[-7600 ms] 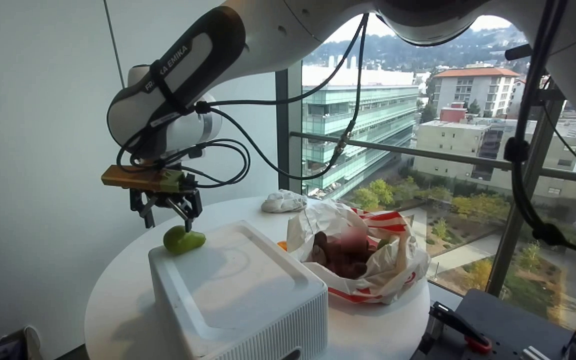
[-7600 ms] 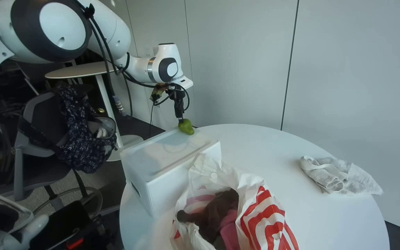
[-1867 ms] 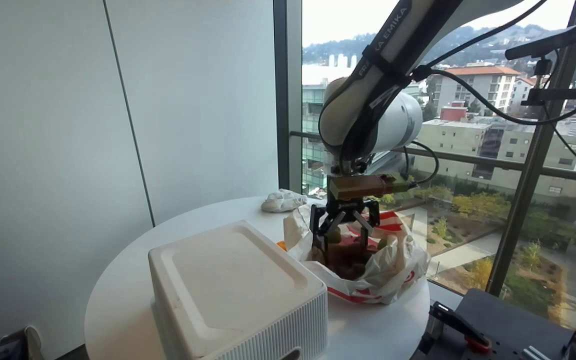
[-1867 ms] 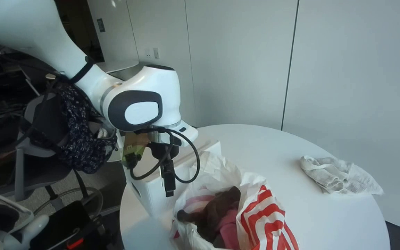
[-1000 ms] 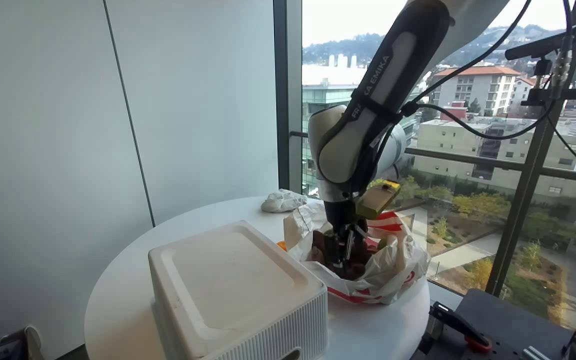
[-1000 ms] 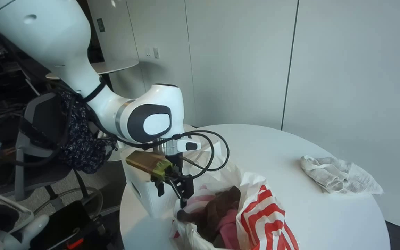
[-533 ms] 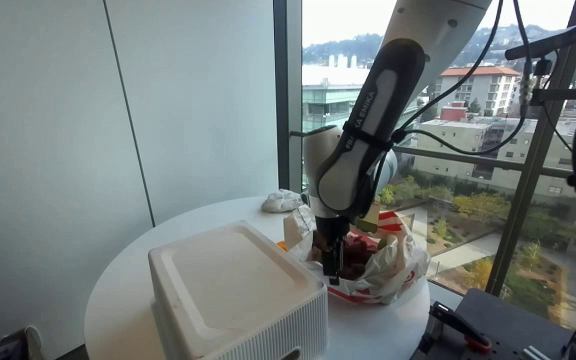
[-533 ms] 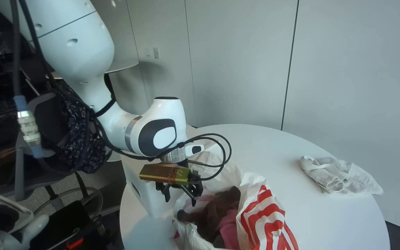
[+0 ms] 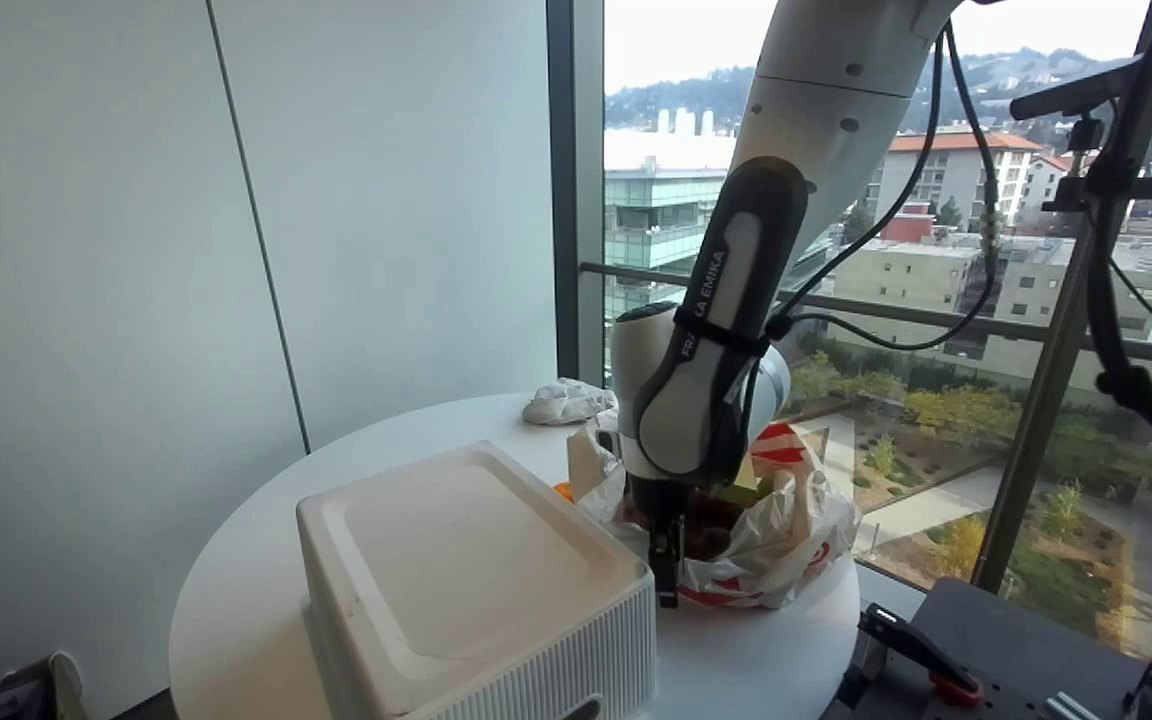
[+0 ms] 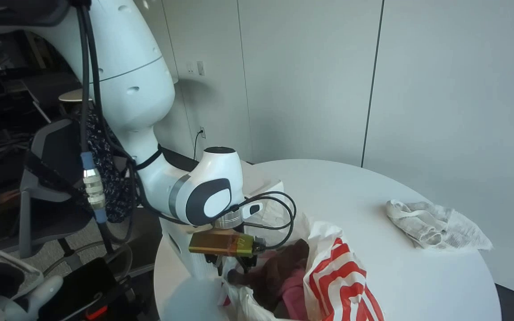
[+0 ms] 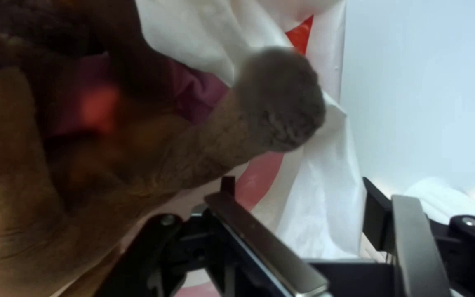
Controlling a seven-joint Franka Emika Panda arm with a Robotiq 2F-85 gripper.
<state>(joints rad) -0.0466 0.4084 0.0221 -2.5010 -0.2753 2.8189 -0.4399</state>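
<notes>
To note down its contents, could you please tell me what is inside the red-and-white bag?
Inside the bag, a brown limbed object and some pink fabric can be seen. Whatever lies beneath them is covered, so I cannot tell.

I see cool daylight through the tall dark-framed glass window (image 9: pixel 916 285) at three o'clock, its sky (image 9: pixel 686 45) washed white; in the wrist view, the brown knob-ended shape (image 11: pixel 122 181) near nine blurs dimly.

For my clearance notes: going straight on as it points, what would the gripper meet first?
Probably the white bag: its wall shows between the gripper's spread fingers in the wrist view. Depth is unclear, so the brown thing inside might come first.
</notes>
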